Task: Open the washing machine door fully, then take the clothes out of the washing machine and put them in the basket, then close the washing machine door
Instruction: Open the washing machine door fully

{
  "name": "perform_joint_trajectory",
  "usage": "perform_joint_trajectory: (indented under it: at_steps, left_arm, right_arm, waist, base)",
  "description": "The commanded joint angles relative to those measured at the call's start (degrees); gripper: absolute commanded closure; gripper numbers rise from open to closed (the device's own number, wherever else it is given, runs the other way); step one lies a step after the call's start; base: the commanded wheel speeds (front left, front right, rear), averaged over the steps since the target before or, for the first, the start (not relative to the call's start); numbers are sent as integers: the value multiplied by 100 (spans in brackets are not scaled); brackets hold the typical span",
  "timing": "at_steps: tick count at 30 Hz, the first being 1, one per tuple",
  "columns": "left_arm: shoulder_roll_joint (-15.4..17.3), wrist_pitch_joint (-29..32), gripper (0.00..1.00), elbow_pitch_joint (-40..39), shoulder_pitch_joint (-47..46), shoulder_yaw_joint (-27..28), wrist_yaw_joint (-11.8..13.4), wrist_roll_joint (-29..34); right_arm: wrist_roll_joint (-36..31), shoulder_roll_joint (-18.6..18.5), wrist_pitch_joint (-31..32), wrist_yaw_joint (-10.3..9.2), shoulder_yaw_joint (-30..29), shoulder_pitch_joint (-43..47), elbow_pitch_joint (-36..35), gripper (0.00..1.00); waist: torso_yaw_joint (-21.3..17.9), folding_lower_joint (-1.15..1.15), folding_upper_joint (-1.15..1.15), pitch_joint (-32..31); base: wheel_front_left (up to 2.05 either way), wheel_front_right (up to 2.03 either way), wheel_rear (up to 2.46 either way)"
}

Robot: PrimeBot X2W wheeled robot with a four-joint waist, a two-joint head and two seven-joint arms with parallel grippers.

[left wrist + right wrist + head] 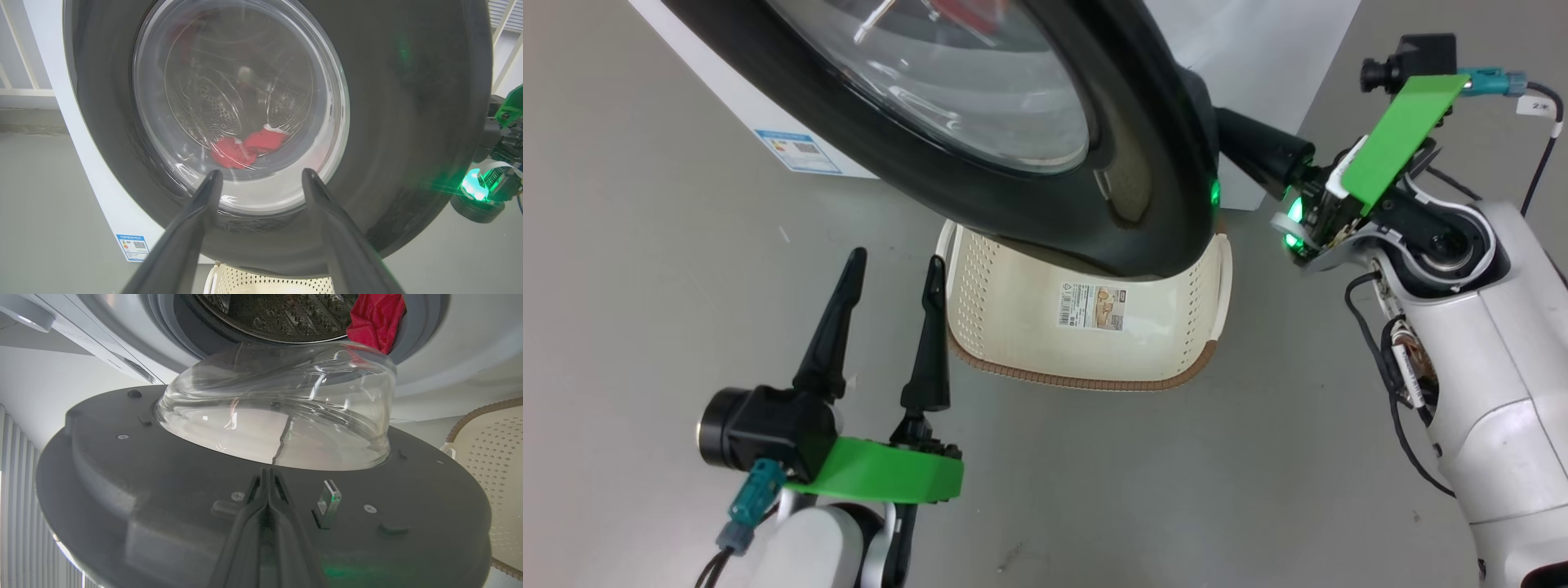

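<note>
Upper frame: door (980, 163) hides basket (1013, 343) top; right gripper (267, 473) pressed together; left gripper (897, 261) spread, lower-left floor (645, 327) free.

Smooth grey floor (1094, 490), white railing bars (24, 92) at its far edge

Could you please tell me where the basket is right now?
In the head view the basket sits on the floor at centre, its far end beneath the open door, with the open left gripper just to its left.
</note>
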Motion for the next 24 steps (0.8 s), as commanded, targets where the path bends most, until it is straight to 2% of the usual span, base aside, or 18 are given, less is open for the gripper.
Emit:
perform_joint_trajectory:
  at_steps: [1, 9, 12, 13, 14, 15, 24]
  left_arm:
    - [100, -44, 0, -106, 66, 204, -28, -26]
    - [100, -44, 0, -101, 113, 245, -11, -51]
    - [100, -44, 0, -95, 110, 256, -4, -62]
    - [100, -44, 0, -90, 106, 258, -5, -65]
    - [100, -44, 0, -85, 101, 255, -7, -66]
    - [100, -44, 0, -71, 90, 252, -11, -66]
    - [100, -44, 0, -95, 57, 288, 28, -124]
  right_arm:
    - [-92, 171, 45, 5, 111, 91, -193, 100]
    - [-257, 222, -39, 5, 248, 253, -309, 100]
    - [-650, 126, -338, 5, 356, 281, -353, 100]
    - [-818, 95, -512, 5, 387, 285, -361, 66]
    - [-979, 70, -705, 5, 407, 287, -365, 20]
    - [-1246, 31, -1052, 5, 446, 293, -415, 0]
    - [-3007, -536, -2894, 5, 1074, 368, -691, 0]
  waist:
    - [2, 0, 0, -19]
    - [-58, 0, 0, -49]
    - [-98, 0, 0, -58]
    - [-111, 0, 0, -64]
    - [-120, 0, 0, -72]
    - [-135, 0, 0, -80]
    - [-197, 0, 0, -55]
  base:
    - [0, 0, 0]
    - [0, 0, 0]
    - [0, 0, 0]
    - [0, 0, 0]
    - [0, 0, 0]
    - [0, 0, 0]
    - [0, 0, 0]
